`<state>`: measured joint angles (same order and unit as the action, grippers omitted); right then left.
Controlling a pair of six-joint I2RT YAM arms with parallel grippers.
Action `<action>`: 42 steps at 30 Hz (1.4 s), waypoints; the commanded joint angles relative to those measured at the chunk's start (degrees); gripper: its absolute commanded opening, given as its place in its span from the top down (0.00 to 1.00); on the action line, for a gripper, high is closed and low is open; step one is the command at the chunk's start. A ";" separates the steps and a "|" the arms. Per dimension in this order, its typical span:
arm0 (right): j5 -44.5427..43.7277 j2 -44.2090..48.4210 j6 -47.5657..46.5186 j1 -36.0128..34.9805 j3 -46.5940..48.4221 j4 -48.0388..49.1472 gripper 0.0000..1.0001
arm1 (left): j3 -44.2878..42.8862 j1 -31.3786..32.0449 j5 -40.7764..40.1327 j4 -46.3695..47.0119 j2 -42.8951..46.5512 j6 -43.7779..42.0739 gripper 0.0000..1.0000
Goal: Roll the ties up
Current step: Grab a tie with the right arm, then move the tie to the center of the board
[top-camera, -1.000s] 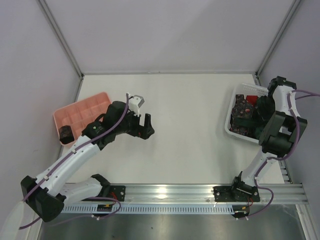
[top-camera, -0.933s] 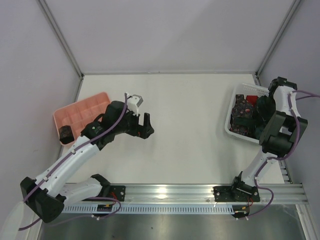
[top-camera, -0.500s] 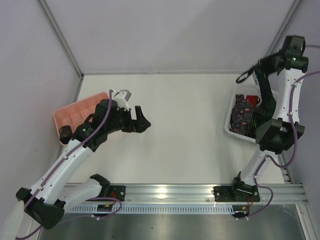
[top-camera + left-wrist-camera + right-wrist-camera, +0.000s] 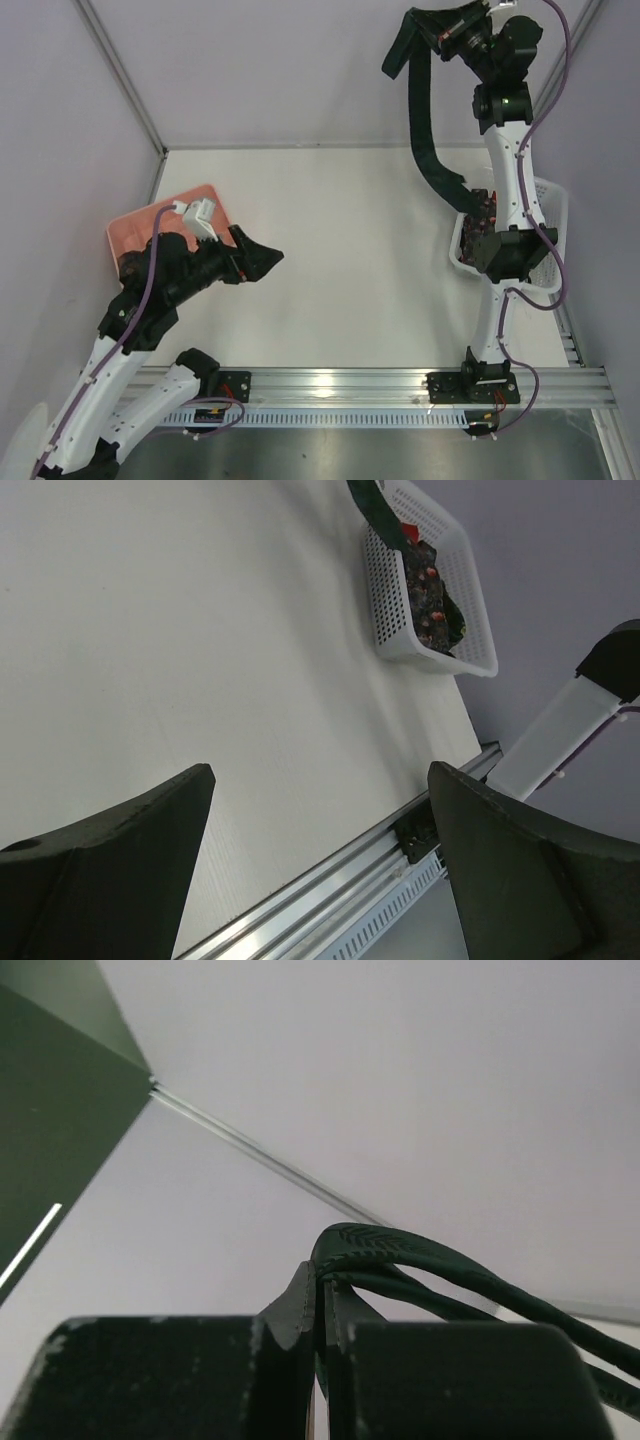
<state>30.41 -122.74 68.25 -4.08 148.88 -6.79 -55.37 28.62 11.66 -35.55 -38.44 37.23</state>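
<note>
Grips a dark tie (image 4: 420, 130) in the clenched right pincer (image 4: 452, 28), held high; hangs lengthwise below it, tail seemingly touching the basket (image 4: 556, 200). Well apart from the spread, empty left pincer (image 4: 265, 258).

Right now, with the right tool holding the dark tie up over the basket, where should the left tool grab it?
I'd take the dark tie on its hanging stretch, low, just above the basket, coming in over the table with jaws across its narrow width. It hangs free there; the right arm stands behind it.
</note>
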 commanded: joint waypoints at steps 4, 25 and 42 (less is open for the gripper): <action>-4.04 -2.41 7.16 1.35 6.42 17.77 1.00 | 1.23 -0.58 -3.31 -1.28 4.16 4.34 0.05; -9.41 44.85 -1.36 -14.99 -89.58 9.79 1.00 | -0.53 -0.58 -1.55 -9.44 7.23 5.92 0.06; -13.36 80.11 5.32 -17.63 -129.81 -14.37 1.00 | 9.93 -0.41 15.67 -12.18 2.67 9.00 0.24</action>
<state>20.10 -45.45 73.56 -21.54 18.68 -16.21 -46.94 28.40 21.32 -48.99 -34.50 43.59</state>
